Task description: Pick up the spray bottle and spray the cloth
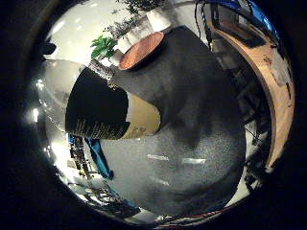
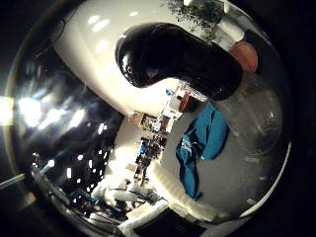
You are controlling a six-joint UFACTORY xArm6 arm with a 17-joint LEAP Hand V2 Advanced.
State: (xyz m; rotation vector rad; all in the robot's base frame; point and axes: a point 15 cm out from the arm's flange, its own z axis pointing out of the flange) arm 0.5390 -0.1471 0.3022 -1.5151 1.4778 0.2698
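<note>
The spray bottle [image 1: 106,105], with a black label and a tan band, fills the little finger side palm view close against my palm, held up over the grey table [image 1: 197,120]. In the thumb side palm view its glossy black spray head [image 2: 178,59] sticks out above a teal cloth [image 2: 202,138] that lies crumpled on the table below. My right hand [image 2: 173,202] shows as white fingers curled at the edge of that view. A strip of the cloth [image 1: 93,155] also shows beside the bottle in the little finger side view.
A round brown tray [image 1: 142,50] and a green plant [image 1: 103,44] stand at the far side of the table. A wooden frame [image 1: 273,86] runs along one side. Cluttered gear [image 2: 148,148] stands beyond the cloth.
</note>
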